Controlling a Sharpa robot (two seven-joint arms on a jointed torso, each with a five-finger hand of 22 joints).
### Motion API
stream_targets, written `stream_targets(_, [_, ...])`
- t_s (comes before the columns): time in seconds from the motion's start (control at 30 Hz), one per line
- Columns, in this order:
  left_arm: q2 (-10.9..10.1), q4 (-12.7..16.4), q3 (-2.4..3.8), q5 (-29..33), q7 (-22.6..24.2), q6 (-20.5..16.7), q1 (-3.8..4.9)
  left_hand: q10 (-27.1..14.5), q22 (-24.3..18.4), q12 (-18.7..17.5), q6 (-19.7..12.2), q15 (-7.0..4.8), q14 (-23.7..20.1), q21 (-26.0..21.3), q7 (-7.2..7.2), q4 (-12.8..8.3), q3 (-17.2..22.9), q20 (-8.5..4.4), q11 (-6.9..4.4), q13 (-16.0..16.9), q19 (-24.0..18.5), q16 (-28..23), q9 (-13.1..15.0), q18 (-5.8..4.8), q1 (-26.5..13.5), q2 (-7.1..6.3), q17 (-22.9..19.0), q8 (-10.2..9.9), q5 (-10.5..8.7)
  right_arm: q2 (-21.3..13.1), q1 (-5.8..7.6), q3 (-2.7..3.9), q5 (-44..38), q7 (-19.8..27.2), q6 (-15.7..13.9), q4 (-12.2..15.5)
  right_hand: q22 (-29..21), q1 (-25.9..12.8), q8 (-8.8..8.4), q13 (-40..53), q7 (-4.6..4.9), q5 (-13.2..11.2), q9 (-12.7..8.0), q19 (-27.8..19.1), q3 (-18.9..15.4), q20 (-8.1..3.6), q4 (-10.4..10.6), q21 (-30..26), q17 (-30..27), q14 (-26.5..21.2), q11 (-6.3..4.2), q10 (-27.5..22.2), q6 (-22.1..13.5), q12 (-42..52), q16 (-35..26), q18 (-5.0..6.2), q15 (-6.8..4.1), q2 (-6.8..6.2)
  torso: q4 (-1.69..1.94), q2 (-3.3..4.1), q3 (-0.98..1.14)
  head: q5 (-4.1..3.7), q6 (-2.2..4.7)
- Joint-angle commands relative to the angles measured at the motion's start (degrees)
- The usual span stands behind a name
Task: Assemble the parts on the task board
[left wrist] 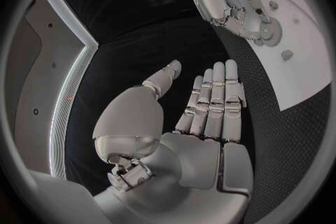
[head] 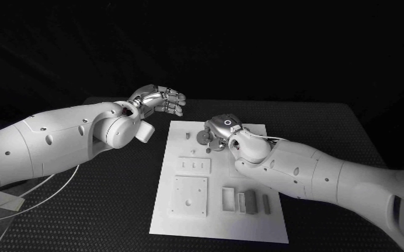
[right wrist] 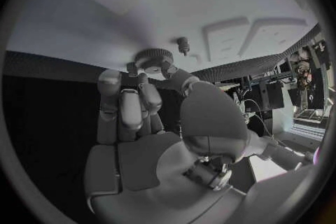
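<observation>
**White board, right hand working a round part at its far end**

White and flat, the task board [head: 220, 217] lies in the middle of the black counter [head: 337, 123], its long side running away from the robot. The right hand [head: 220, 130] is down on the board's far end. In the right wrist view its fingers [right wrist: 126, 106] reach to a round, knurled gear-like part [right wrist: 154, 58] sitting on the board, the fingertips touching or just beside its rim; whether they actually pinch it I cannot tell. A small peg [right wrist: 183, 43] stands just beside that part.

The left hand [head: 160, 100] hovers off the board's far left corner, above the counter. Its wrist view shows its fingers [left wrist: 217, 101] straight and together, the thumb apart, with nothing in them.

The step in hand seems to be seating or turning the round part. To do it well, the fingertips should close evenly around the rim, keep the part level, and press straight down rather than sideways, so the neighbouring peg is not knocked. The left hand is well placed to steady the board's edge if it slides.

Nearer the robot, the board carries a square block with holes [head: 190, 195], a smaller raised plate [head: 194, 165] with slots, and a row of open boxes and long grey parts [head: 246, 200] lying side by side. Whether those sit in recesses or merely rest on the surface is not clear.
</observation>
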Motion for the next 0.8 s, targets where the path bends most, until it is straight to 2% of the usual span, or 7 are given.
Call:
stream_targets(0.03, [0.05,0.15,0.06,-0.11,0.27,0.46,0.08,0.13,0.05,-0.22,-0.33,0.0,0.32,-0.2,1.45,0.01,-0.12,-0.21,0.23,0.06,0.19,-0.25,-0.06,0.65,-0.2,-0.58,0.09,-0.2,-0.39,0.01,-0.02,-0.01,0.38,0.46,0.63,0.16,1.11,-0.19,-0.02,-0.06,0.12,0.31,-0.07,-0.43,-0.41,-0.03,-0.12,-0.09,0.04,0.01,0.17,-0.43,-0.05,0.15,0.1,4.0,-0.03,0.44,0.0,-0.04,0.01,-0.01,0.0])
stream_targets(0.27, [-0.07,0.13,0.06,-0.11,0.36,0.38,0.08,0.12,0.06,-0.24,-0.35,0.0,0.32,-0.21,1.46,0.02,-0.12,-0.21,0.24,0.06,0.19,-0.27,-0.05,0.65,-0.2,-0.58,0.11,-0.21,-0.39,-1.14,-0.01,0.02,0.4,0.44,-0.28,1.55,1.11,-0.25,-0.11,-0.05,0.15,0.32,-0.11,-0.47,-0.58,-0.02,-0.25,-0.07,-0.02,-0.02,0.2,-0.43,-0.15,0.21,0.09,4.0,-0.01,0.3,0.0,-0.05,-0.02,0.0,-0.03])
stream_targets(0.37, [-0.18,-0.01,0.06,-0.11,0.46,0.39,0.08,0.12,0.06,-0.24,-0.35,0.01,0.32,-0.22,1.47,0.02,-0.11,-0.21,0.24,0.06,0.19,-0.28,-0.05,0.65,-0.19,-0.58,0.11,-0.22,-0.39,-2.34,0.0,0.35,0.87,0.53,-1.04,2.95,1.1,-0.3,-0.13,-0.14,0.16,0.33,-0.13,-0.49,-0.68,-0.01,-0.31,-0.07,-0.06,-0.04,0.21,-0.49,-0.17,0.15,0.08,4.0,0.01,0.02,-0.02,-0.09,0.02,0.03,0.11])
stream_targets(0.43, [-0.31,-0.21,0.06,-0.11,0.5,0.38,0.08,0.12,0.06,-0.25,-0.35,0.01,0.32,-0.22,1.47,0.02,-0.1,-0.21,0.24,0.07,0.19,-0.29,-0.05,0.65,-0.19,-0.57,0.12,-0.22,-0.39,-3.34,0.01,1.06,1.2,0.6,-1.44,4.19,1.1,-0.28,-0.14,-0.16,0.16,0.33,-0.14,-0.49,-0.68,-0.01,-0.33,-0.07,-0.15,-0.08,0.22,-0.51,-0.17,0.13,0.06,4.0,0.01,-0.05,-0.03,-0.1,0.02,0.02,0.14])
stream_targets(0.57, [-0.8,-0.71,0.06,-0.11,0.56,0.07,0.09,0.12,0.07,-0.25,-0.35,0.01,0.32,-0.23,1.47,0.02,-0.1,-0.21,0.24,0.07,0.18,-0.3,-0.05,0.65,-0.17,-0.58,0.13,-0.22,-0.39,-6.16,0.14,3.0,2.36,0.75,-1.76,7.73,1.08,-0.2,-0.18,-0.19,0.17,0.34,-0.16,-0.5,-0.65,-0.02,-0.4,-0.07,-0.27,-0.13,0.22,-0.53,-0.21,0.12,0.03,4.0,0.02,-0.15,-0.15,-0.16,0.08,0.07,0.38])
stream_targets(0.63, [-1.14,-0.88,0.07,-0.11,0.58,-0.09,0.09,0.12,0.07,-0.25,-0.35,0.01,0.32,-0.24,1.47,0.01,-0.1,-0.2,0.24,0.07,0.18,-0.31,-0.04,0.65,-0.17,-0.59,0.13,-0.22,-0.39,-8.15,0.65,3.72,3.47,1.26,-2.43,9.79,1.06,-0.25,-0.3,-0.5,0.23,0.35,-0.22,-0.54,-0.65,-0.01,-0.34,-0.11,-0.63,-0.29,0.27,-0.77,-0.39,-0.15,-0.06,4.0,0.05,-0.35,-0.27,-0.2,0.12,0.15,0.59])
stream_targets(0.8, [-1.37,-1.12,0.07,-0.11,0.67,-0.2,0.12,0.13,0.07,-0.25,-0.34,0.01,0.32,-0.24,1.47,0.0,-0.1,-0.21,0.24,0.07,0.18,-0.32,-0.04,0.65,-0.16,-0.62,0.14,-0.21,-0.39,-12.3,1.38,4.84,6.82,3.57,-5.49,13.08,0.96,0.22,-0.63,-1.84,0.46,0.35,-0.41,-0.87,-0.38,0.07,-0.63,-0.36,-2.32,-1.09,0.49,-1.98,-0.86,-1.45,-0.64,4.0,0.26,-0.65,-0.63,-0.35,0.32,0.3,0.95])
